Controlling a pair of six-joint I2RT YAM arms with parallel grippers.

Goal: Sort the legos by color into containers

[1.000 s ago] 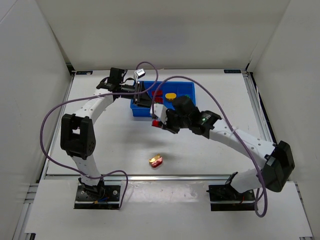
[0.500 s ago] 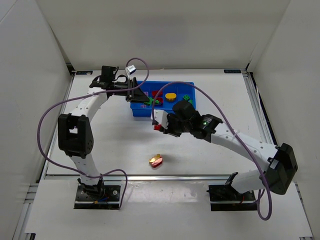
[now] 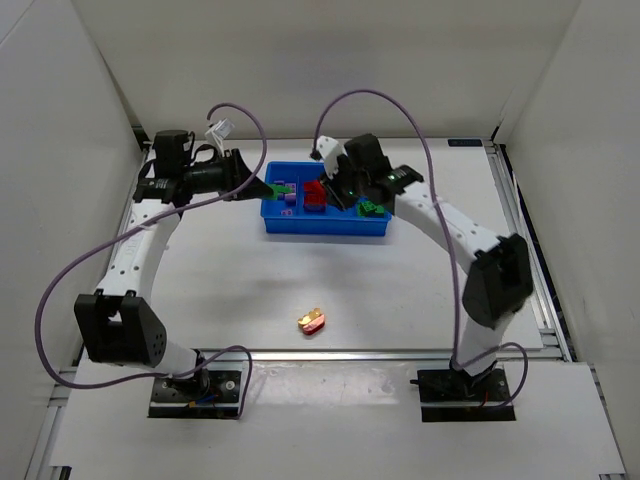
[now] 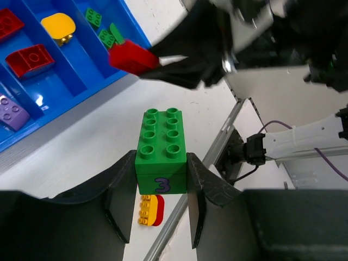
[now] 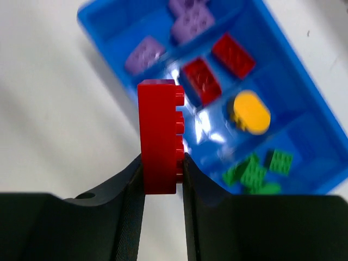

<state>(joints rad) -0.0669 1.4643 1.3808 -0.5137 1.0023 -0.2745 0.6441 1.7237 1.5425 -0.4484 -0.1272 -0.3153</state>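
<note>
My left gripper is shut on a green lego marked with a 3, held above the table at the left end of the blue tray. My right gripper is shut on a red lego standing on edge, hanging over the tray's compartments. In them lie purple legos, red legos, a yellow oval and green pieces. A yellow-and-red piece lies on the table near the front.
The tray stands at the back middle of the white table, with walls close behind and to both sides. A metal rail runs along the table's front edge. Purple cables loop above both arms.
The right arm has swung from in front of the tray to above it, carrying the red lego. The left arm has drawn back leftward from the tray with the green lego.
</note>
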